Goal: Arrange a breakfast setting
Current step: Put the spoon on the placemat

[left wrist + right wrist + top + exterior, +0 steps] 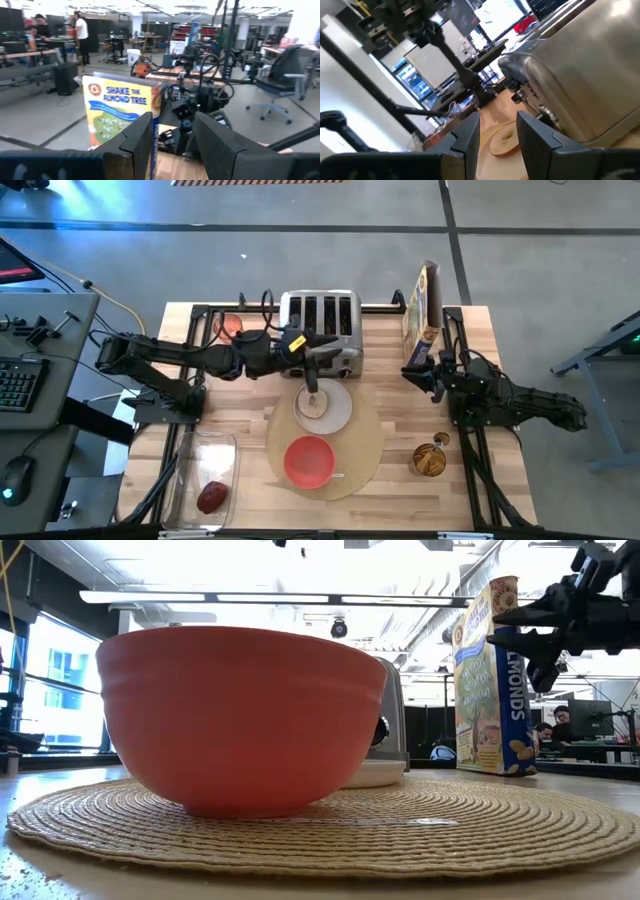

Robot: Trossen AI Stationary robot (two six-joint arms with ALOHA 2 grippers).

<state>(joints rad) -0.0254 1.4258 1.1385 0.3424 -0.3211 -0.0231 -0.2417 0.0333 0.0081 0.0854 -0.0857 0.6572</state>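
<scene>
A round tan placemat (pixel 350 450) lies at the table's middle. A red bowl (pixel 309 460) stands on its near part and a small white plate (pixel 340 412) on its far part. A round toast slice (pixel 314 404) lies on the plate and also shows in the right wrist view (pixel 506 137). A dark red fruit (pixel 211 497) lies in the clear tub (pixel 190 455) at the near left. My left gripper (pixel 338 356) is open and empty above the plate, in front of the toaster. My right gripper (pixel 412 372) is open and empty, raised at the table's right. The spoon lies on the placemat just right of the bowl.
The silver four-slot toaster (pixel 320 328) stands at the far middle, just behind the plate. An almond cereal box (pixel 422 305) stands upright at the far right. A round brown container (pixel 430 458) sits at the near right. An orange object (pixel 228 325) lies at the far left.
</scene>
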